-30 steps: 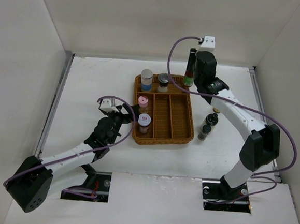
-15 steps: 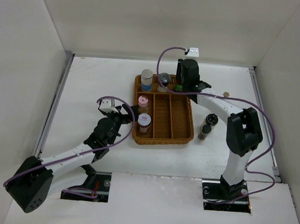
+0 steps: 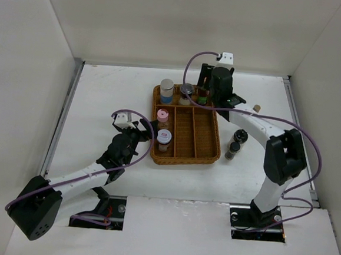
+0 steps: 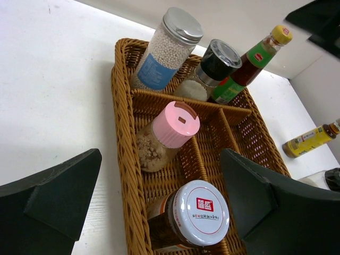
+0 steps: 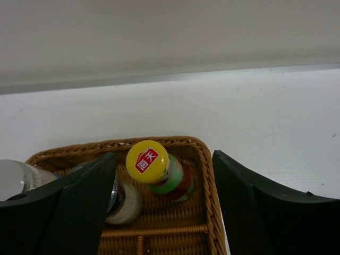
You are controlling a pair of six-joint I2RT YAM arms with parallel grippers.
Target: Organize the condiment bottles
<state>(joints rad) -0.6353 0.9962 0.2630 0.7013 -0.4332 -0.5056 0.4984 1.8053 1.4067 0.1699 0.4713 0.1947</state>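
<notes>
The brown wicker tray holds several condiment bottles. In its back compartment stand a grey-capped blue-label bottle, a silver-rimmed dark-lidded jar and a yellow-capped green-label sauce bottle. A pink-lidded jar and a white-lidded red-label jar stand in the left compartments. My right gripper is open above the sauce bottle, its fingers on either side and apart from it. My left gripper is open and empty, facing the tray's front left by the white-lidded jar.
Right of the tray, two dark bottles stand on the table. A yellow-label bottle stands behind them and also shows in the left wrist view. The tray's two long right compartments hold nothing. Walls enclose the table.
My right gripper carried the yellow-capped sauce bottle down into the tray's back right corner and let go of it; its jaws now stand open. The left arm has barely moved.
</notes>
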